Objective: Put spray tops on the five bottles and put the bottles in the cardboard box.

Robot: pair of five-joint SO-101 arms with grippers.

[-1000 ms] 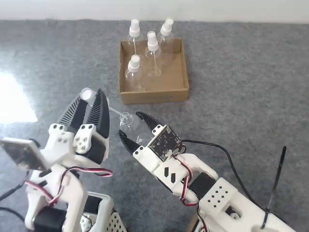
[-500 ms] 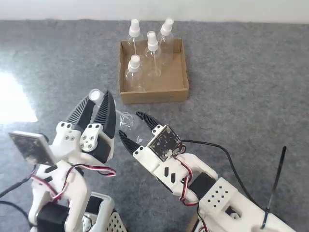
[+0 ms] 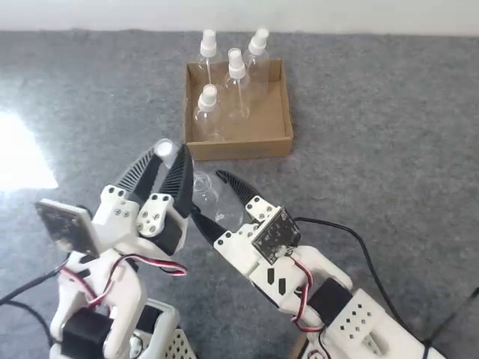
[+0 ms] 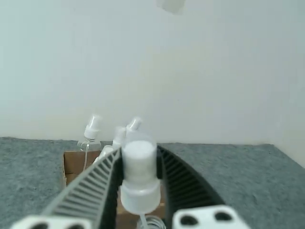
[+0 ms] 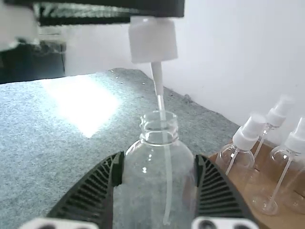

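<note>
High view: four capped bottles [image 3: 208, 109] stand in the cardboard box [image 3: 236, 146] at the far middle of the table, so most of the job looks done, and the fifth bottle [image 3: 206, 187] stands outside it, just near of the box's front wall. The right gripper [image 3: 212, 197] has its fingers closed around that bottle's body and holds it upright. The left gripper [image 3: 168, 160], on the bottle's left, pinches the last spray top [image 3: 164, 149] between its fingers, above the open neck. In the right wrist view the top's thin tube already hangs down through the neck into the bottle [image 5: 157, 164], while the white cap [image 5: 152, 39] sits well above the threads. My reading is that what remains is lowering and seating this cap, then setting the bottle in the box beside the others.
</note>
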